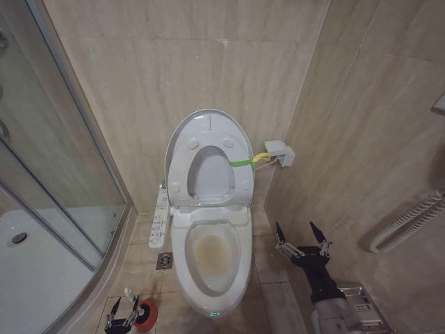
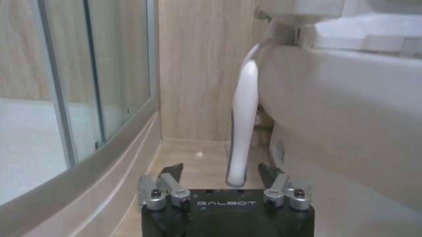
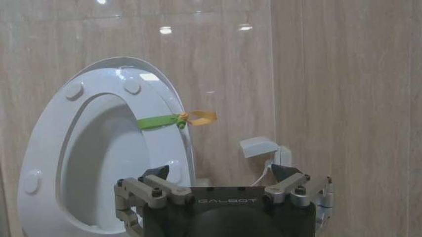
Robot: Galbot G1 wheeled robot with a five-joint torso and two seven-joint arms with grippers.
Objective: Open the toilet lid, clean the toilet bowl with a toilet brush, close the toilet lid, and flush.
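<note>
The toilet lid (image 1: 208, 122) stands raised against the back wall, and the seat (image 1: 182, 165) with its green band (image 1: 241, 163) leans up against it. Below them the toilet bowl (image 1: 212, 254) is uncovered, yellow-stained inside. Low on the floor to the bowl's left, my left gripper (image 1: 124, 312) sits beside the red holder cup (image 1: 147, 316). In the left wrist view the toilet brush handle (image 2: 242, 118) rises between the spread fingers of that open gripper (image 2: 220, 172); its bristle head is hidden. My right gripper (image 1: 302, 235) hovers open to the right of the bowl, facing the lid (image 3: 99, 69).
A curved glass shower screen (image 1: 62, 174) and white shower tray (image 1: 28, 268) take up the left. A control panel (image 1: 160, 219) and floor drain (image 1: 165, 261) lie left of the toilet. A white wall box (image 1: 280, 153) and a ribbed hose (image 1: 410, 219) are on the right.
</note>
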